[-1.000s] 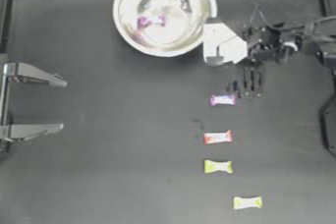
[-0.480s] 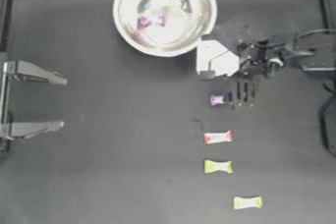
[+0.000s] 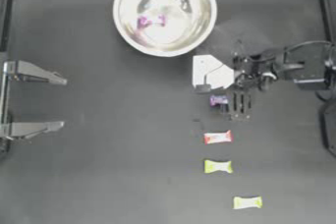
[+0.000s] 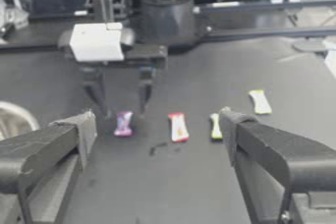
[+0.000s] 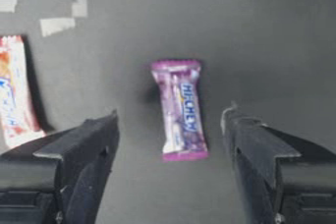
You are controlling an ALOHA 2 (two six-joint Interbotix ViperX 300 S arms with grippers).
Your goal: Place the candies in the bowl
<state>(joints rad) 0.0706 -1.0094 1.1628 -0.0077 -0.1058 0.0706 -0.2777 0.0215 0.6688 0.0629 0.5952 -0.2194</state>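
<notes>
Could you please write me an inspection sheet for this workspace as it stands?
Surface: dark table, tape scraps in right wrist view.
Bowl: near the table's far edge, holds one purple candy.
Candies on table: purple one, red-and-white one, two yellow-green.
Clutter: nothing seen.
Right gripper: open, straddling the purple one, not touching.
Left gripper: open, parked at left.
Cables: looped on the right arm.
Surroundings: rails along the table's edges.

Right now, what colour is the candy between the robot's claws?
Purple candy; clearest in the right wrist view.
</notes>
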